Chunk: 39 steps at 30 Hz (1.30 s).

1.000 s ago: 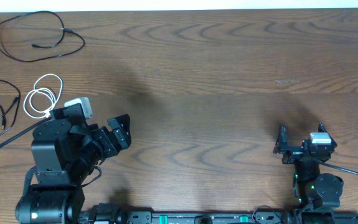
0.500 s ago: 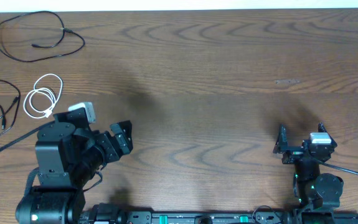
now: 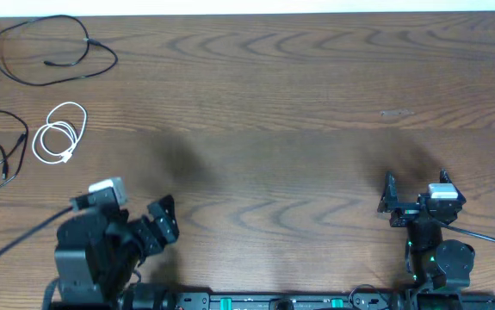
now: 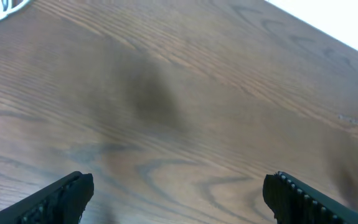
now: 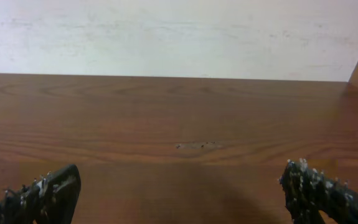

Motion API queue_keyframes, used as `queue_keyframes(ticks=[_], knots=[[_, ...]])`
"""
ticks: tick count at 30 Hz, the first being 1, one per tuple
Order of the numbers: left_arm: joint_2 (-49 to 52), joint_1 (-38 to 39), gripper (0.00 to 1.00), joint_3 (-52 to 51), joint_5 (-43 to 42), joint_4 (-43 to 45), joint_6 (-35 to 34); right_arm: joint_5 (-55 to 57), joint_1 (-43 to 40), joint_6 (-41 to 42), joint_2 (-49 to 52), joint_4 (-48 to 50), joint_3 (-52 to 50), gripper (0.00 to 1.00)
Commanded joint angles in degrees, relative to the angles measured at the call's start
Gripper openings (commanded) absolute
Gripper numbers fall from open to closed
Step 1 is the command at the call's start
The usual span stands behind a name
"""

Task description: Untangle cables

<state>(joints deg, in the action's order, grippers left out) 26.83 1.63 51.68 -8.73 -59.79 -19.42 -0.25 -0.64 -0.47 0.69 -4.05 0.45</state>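
Brown wood-grain worktop (image 3: 273, 103) fills the overhead view. The three cables lie toward 10 o'clock, none crossing another. The far black cable (image 3: 89, 40) makes a wide loose loop in the corner. The edge black cable (image 3: 23, 129) loops at 9 o'clock and runs partly out of view. The white cable (image 3: 64, 156) is coiled just beside it, with bare wood showing between them. The left end effector (image 3: 163, 222) hangs at 7 o'clock, released and gripping nothing, well apart from the cords. The right end effector (image 3: 389, 200) sits at 5 o'clock, jaws spread and empty.

In the left wrist view, both fingers of the left end effector (image 4: 179, 199) stand wide over bare wood. Only a sliver of the white cable (image 4: 4, 7) shows, at 11 o'clock.

In the right wrist view, the right end effector (image 5: 179, 193) is equally splayed, facing open worktop and the wall, with no cable in sight.

The untangling looks finished, or nearly so, and the main risk is undoing it. The left arm's own wire (image 3: 15, 237) trails toward 8 o'clock, below the edge black cable, so a careless swing could drag it over the cords and push them together. Any further pick on the white coil could pinch two turns at once (they lie very close) and pull it into its neighbour.
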Motion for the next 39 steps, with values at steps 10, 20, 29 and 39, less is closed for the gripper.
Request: queue_keyframes(ticks=[10, 20, 29, 39], knots=[[-7.69, 0.17, 0.92, -11.17, 2.32, 7.48, 4.42, -0.13, -0.44, 0.63, -0.37, -0.28, -0.15, 0.99], [-18.12, 0.17, 0.93, -21.11, 2.12, 12.22, 4.52, -0.13, -0.44, 0.63, -0.37, -0.28, -0.15, 0.99], [-23.65, 0.17, 0.92, -26.25, 1.90, 16.55, 5.46, -0.13, -0.44, 0.63, -0.35, -0.26, -0.15, 0.99], [-26.73, 0.17, 0.92, -29.99, 1.70, 20.57, 5.46, -0.13, -0.44, 0.63, -0.35, -0.28, -0.15, 0.99]])
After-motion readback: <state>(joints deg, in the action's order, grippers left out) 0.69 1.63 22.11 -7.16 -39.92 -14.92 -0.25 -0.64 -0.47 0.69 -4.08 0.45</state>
